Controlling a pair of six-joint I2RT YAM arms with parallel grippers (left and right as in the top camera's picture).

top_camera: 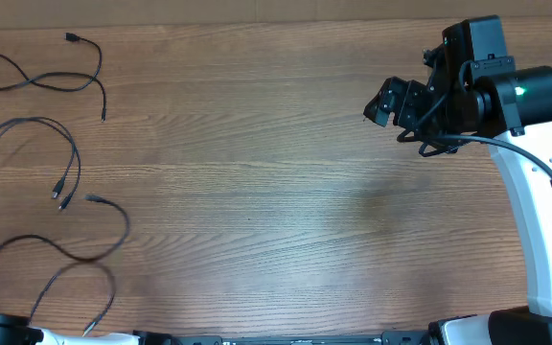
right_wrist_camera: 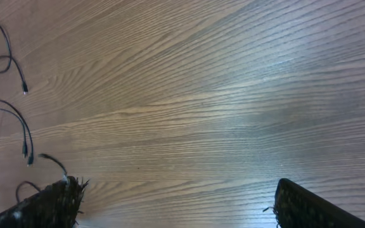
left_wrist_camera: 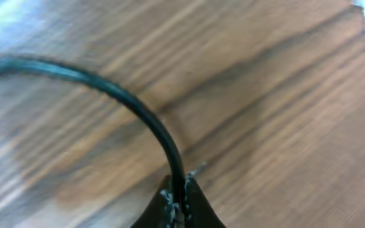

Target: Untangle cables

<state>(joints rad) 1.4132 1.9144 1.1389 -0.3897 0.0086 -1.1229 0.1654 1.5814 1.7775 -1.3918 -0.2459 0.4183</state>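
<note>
Three thin black cables lie at the table's left side. One loops at the far left corner (top_camera: 36,79), one curves below it (top_camera: 46,129), and a third (top_camera: 103,244) runs down toward the bottom-left edge. In the left wrist view my left gripper (left_wrist_camera: 179,202) is shut on a black cable (left_wrist_camera: 132,104), which arcs away to the left just over the wood. My right gripper (top_camera: 396,107) hangs over the far right of the table, open, with only bare wood between its fingers (right_wrist_camera: 56,202). The right wrist view shows the cables (right_wrist_camera: 14,114) far off at its left edge.
The wooden table (top_camera: 276,192) fills the view. The right arm's white link (top_camera: 544,220) runs along the right edge. Parts of the arm bases line the near edge (top_camera: 286,339).
</note>
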